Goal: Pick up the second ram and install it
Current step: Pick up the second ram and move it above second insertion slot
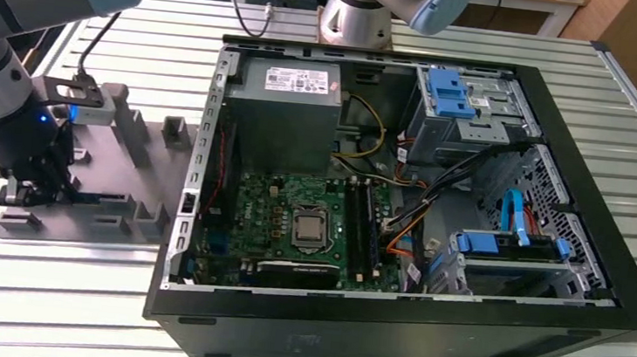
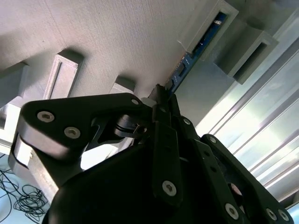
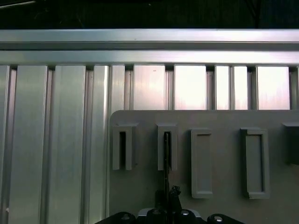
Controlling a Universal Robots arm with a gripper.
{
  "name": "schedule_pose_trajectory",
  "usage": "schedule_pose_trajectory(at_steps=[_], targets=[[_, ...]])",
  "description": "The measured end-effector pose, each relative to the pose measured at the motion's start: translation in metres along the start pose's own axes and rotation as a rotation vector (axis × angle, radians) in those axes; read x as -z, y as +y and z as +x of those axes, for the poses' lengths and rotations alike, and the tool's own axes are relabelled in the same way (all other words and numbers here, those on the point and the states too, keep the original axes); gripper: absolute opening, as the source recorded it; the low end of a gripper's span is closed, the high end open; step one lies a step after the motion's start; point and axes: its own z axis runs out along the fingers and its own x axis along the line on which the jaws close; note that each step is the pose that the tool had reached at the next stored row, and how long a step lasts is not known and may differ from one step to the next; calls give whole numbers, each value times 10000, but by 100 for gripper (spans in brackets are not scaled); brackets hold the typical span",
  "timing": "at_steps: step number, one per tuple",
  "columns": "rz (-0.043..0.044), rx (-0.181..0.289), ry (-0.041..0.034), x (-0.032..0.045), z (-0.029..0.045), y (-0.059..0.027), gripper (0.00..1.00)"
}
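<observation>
My gripper [image 1: 30, 195] sits low over the grey holder [image 1: 135, 139], with the open computer case [image 1: 624, 287] well off to the exterior view's right. For a clean pick, I judge the pull should run straight out along the slot with no twisting, since the memory stick [image 2: 198, 44] is thin. The fingers [image 2: 164, 126] look clenched on the stick's near edge. Its far end stands in the holder's slot just beyond them.

The surface [image 1: 51, 293] is ribbed bare metal, smooth and brightly reflective. The holder tray [image 2: 117, 37] looks like matt grey plastic with a fine grain. The gripper [image 2: 163, 98] is matt black with shiny screw heads. The second ram [image 2: 187, 63] is a glossy blue board. The computer case [image 1: 398, 326] has a dull black shell
</observation>
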Motion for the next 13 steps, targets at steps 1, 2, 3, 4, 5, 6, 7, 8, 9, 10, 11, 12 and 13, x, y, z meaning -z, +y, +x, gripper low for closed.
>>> schedule_pose_trajectory(at_steps=[1,2,3,4,5,6,7,8,9,10,11,12,13], targets=[[-1,1,0,9,0,0,14],[0,0,0,19,0,0,14],[1,0,0,28,0,1,14],[0,0,0,39,0,1,14],[0,0,0,50,0,1,14],[0,0,0,62,1,1,14],[0,0,0,74,0,2,14],[0,0,0,87,0,2,14],[0,-1,0,100,1,2,14],[0,-1,0,113,1,2,14],[0,0,0,125,1,3,14],[0,0,0,135,1,3,14],[0,0,0,145,1,3,14]])
